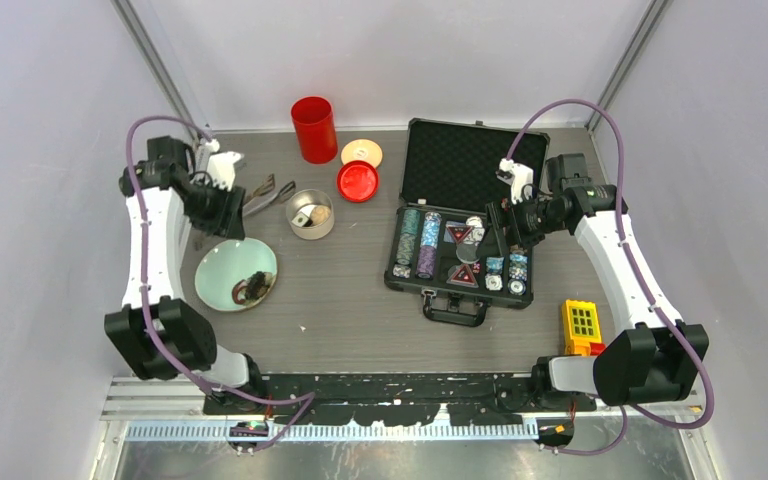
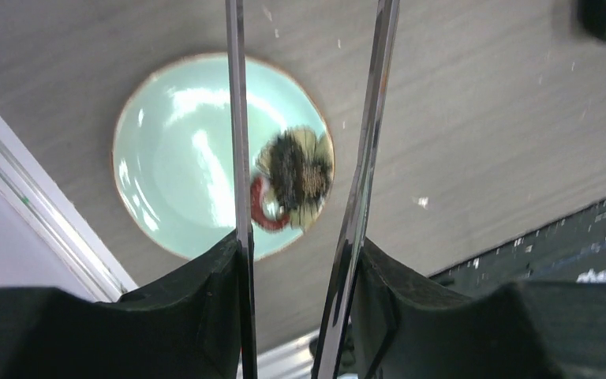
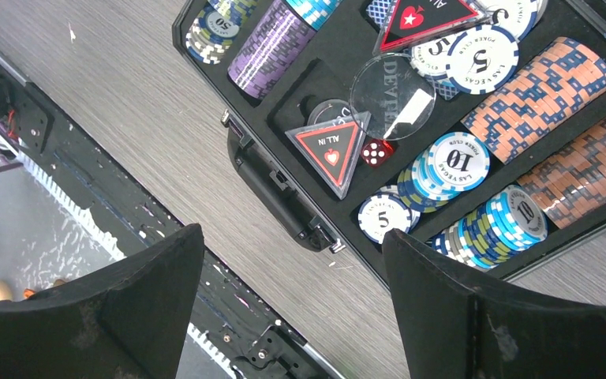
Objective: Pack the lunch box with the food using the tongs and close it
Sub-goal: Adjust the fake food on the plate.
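My left gripper [image 1: 228, 205] is part closed on the tongs [image 1: 265, 194], held above the table's left side. In the left wrist view the two silver arms of the tongs [image 2: 239, 142] run up from between my fingers, with their tips out of frame. Below them is the food [image 2: 296, 174], a dark brown and beige heap with an orange-red piece, on the pale green plate [image 2: 177, 158]. The steel lunch box [image 1: 310, 213] stands open right of the tongs with a small piece inside. Its cream lid [image 1: 361, 152] lies farther back. My right gripper [image 1: 497, 226] hangs open and empty.
An open black poker chip case [image 1: 465, 155] fills the right half, and my right gripper [image 3: 290, 234] hovers over its front handle [image 3: 272, 193]. A red cup [image 1: 313, 129] and red lid [image 1: 358, 181] sit at the back. A yellow block [image 1: 581, 325] lies near right.
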Controlling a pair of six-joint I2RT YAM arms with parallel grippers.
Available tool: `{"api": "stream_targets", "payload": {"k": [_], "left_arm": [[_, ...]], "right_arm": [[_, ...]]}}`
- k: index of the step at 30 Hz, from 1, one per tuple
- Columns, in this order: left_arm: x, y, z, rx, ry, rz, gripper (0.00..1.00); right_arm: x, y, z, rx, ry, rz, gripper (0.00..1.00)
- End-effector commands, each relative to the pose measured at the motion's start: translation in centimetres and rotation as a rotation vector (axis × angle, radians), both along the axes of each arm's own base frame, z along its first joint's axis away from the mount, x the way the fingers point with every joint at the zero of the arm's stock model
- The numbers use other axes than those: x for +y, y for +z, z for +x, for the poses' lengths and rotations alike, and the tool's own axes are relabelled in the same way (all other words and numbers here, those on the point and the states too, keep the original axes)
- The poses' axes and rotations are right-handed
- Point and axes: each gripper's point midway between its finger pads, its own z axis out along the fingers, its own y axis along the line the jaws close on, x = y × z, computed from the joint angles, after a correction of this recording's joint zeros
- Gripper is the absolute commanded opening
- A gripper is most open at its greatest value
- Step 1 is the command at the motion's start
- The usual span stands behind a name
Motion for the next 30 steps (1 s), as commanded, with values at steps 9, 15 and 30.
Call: {"api": "stream_targets", "payload": {"k": [9, 15, 30], "left_arm": [[3.0, -3.1, -12.3, 0.128, -0.125, 0.036, 0.45], [3.6, -5.6, -15.2, 0.210, -0.087, 0.043, 0.44], [6.4, -7.0, -14.7, 0.255, 0.024, 0.109, 0.41]], "right_arm": [[0.4, 0.4, -0.2, -0.007, 0.018, 0.028, 0.88], [0.6, 0.6, -0.2, -0.008, 0.022, 0.045, 0.88], [0.7, 0.5, -0.6, -0.007, 0.029, 0.050, 0.88]]}}
